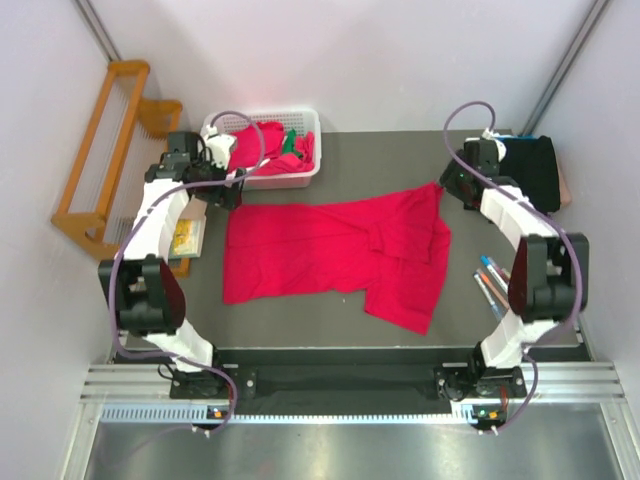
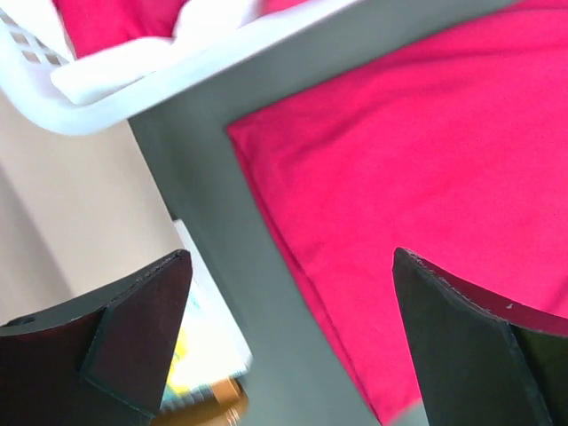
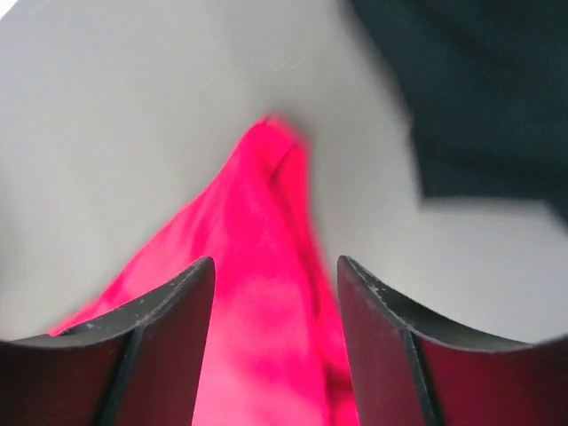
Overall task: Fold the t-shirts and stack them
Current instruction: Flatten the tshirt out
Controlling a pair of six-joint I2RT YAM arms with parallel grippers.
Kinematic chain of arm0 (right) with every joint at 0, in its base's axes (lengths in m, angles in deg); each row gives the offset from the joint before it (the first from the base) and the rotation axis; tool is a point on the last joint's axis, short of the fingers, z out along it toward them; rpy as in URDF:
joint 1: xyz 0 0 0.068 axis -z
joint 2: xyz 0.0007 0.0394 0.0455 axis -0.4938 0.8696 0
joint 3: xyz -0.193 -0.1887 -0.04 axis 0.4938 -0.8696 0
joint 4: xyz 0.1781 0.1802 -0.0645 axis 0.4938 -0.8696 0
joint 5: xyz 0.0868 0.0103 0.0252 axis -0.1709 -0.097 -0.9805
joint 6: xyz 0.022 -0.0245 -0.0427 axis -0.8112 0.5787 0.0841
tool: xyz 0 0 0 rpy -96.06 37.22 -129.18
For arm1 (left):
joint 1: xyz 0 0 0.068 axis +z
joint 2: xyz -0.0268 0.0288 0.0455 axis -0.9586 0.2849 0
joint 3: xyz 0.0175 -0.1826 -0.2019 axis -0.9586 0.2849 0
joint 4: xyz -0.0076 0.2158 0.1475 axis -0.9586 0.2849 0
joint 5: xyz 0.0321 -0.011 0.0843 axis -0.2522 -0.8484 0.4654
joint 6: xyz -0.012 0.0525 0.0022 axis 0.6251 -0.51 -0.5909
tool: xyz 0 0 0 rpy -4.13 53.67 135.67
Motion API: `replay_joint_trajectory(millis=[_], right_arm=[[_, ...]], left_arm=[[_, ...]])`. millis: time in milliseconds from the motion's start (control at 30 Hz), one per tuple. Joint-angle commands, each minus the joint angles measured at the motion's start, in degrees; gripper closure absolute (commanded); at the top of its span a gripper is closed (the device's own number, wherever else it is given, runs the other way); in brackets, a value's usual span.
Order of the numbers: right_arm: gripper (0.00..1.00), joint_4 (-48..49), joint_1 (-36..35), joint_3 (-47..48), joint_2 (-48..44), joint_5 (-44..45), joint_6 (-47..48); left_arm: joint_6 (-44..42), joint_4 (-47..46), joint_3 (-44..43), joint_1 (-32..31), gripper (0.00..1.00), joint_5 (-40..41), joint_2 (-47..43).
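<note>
Here you are at the start of the fold: the red t-shirt (image 1: 330, 250) lies spread across the bench (image 1: 300, 325), rumpled and doubled over on the side toward your right claw (image 1: 452, 185), and neither claw has hold of it. Your left claw (image 2: 291, 257) hangs with its jaws wide apart just over the shirt's far corner on its own side; in the wrist view the hem runs between the two fingers, cloth under the right one and a picture book or card under the left. The white basket (image 1: 318, 140) sits just beyond that claw, with more t-shirts (image 1: 262, 140), red and a bit of green, heaped inside. Your right claw's jaws are apart too, and a pointed tip of red cloth lies between and just ahead of them, not pinched. The black t-shirt (image 1: 535, 170) rests on the outer side of this claw, apart from the red tip. By my reading, this is the corner pickup before the first fold. Next you'll want both claws lowered onto their corners and closed on the top edge together. On the right, catch only that tip and keep off the black cloth; on the left, mind the basket wall as you descend.
</note>
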Motion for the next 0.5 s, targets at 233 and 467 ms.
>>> replay_joint_trajectory(millis=[233,467], right_arm=[[0.49,-4.14,-17.78,-24.26,-29.82,-2.60,1.67],[0.45,-9.59,-22.36,-33.69,-37.82,-3.04,-1.06]], left_arm=[[-1.64,8.81,25.21,-18.32,0.01,5.83,-23.55],[-2.87,10.31,30.17,-18.50,0.01,10.14,-25.49]])
